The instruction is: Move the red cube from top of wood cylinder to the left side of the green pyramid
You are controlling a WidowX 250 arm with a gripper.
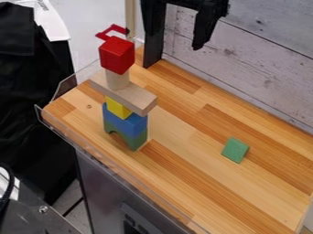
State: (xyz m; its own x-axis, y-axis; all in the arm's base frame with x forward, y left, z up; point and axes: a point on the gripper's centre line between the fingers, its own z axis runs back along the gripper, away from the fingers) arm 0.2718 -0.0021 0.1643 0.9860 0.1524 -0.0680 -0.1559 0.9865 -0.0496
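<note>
At the top edge hangs the black gripper (175,51), open, its fingers wide apart and nothing between them. It is up and to the right of the red cube (116,55), not touching it. The cube rests on an upright light wood cylinder (117,79), which stands on a flat wooden plank (125,95). To the right, lower on the tabletop, lies the green pyramid (235,150), apart from the tower.
Under the plank are a yellow block (118,108), a blue block (125,121) and a green arch (129,140). A red bracket-like piece (112,29) shows behind the cube. The wooden tabletop (183,173) has a clear plastic rim; a whitewashed plank wall (263,59) runs behind.
</note>
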